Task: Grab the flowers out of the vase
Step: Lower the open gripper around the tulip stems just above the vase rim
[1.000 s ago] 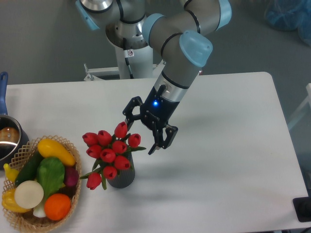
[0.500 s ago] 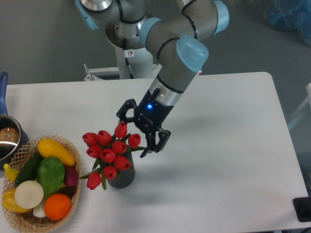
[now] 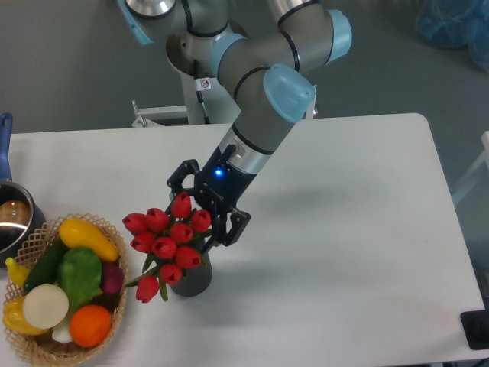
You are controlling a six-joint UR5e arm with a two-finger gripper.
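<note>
Near the desk's front-left corner sits the basket (image 3: 34, 336) of vegetables, and just right of it the vase (image 3: 191, 280) stands holding the flowers (image 3: 168, 245). My fingers (image 3: 200, 205) are spread wide, straddling the topmost buds without gripping them.

High front cam, facing table (image 3: 367, 229)

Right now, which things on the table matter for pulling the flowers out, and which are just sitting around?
Part of the job:
- flowers, red tulips standing in the vase
- vase, dark grey, upright
- pincer, open, at the top of the bunch

Just lying about:
- wicker basket of vegetables and fruit
- metal pot at the left edge
</note>
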